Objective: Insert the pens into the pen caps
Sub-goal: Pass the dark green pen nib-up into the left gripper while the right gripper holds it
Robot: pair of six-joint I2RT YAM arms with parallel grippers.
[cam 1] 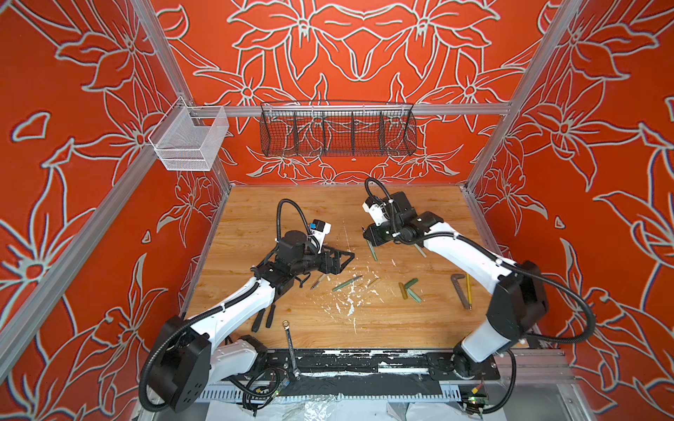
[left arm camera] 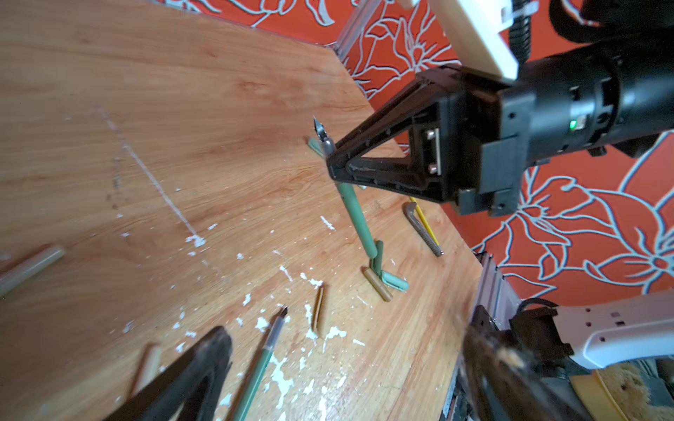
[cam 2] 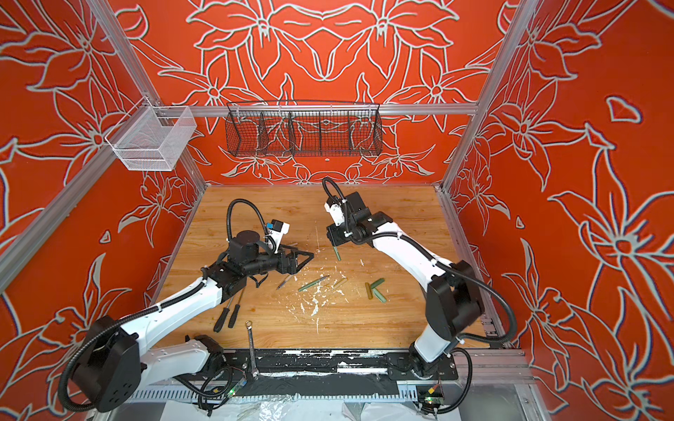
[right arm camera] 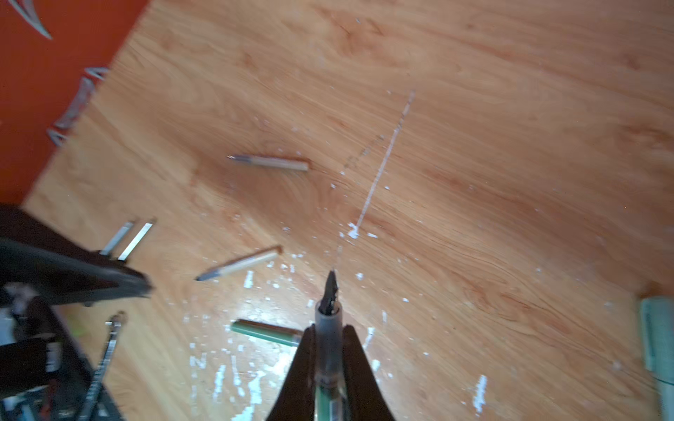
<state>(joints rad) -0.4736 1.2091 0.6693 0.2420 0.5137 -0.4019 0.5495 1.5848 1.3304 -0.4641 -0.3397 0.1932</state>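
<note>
Three caps (cam 1: 410, 289) are lying clustered on the table (cam 1: 277, 215), right of centre, with a loose pen (cam 1: 346, 283) resting left of them. Farther back, the right claw (right arm camera: 328, 330) is clamping a raised pen (right arm camera: 328, 315) clear of the table, nib sticking out past its fingers. The left claw (cam 1: 345, 261) is gaping wide, hovering just left of the middle.
</note>
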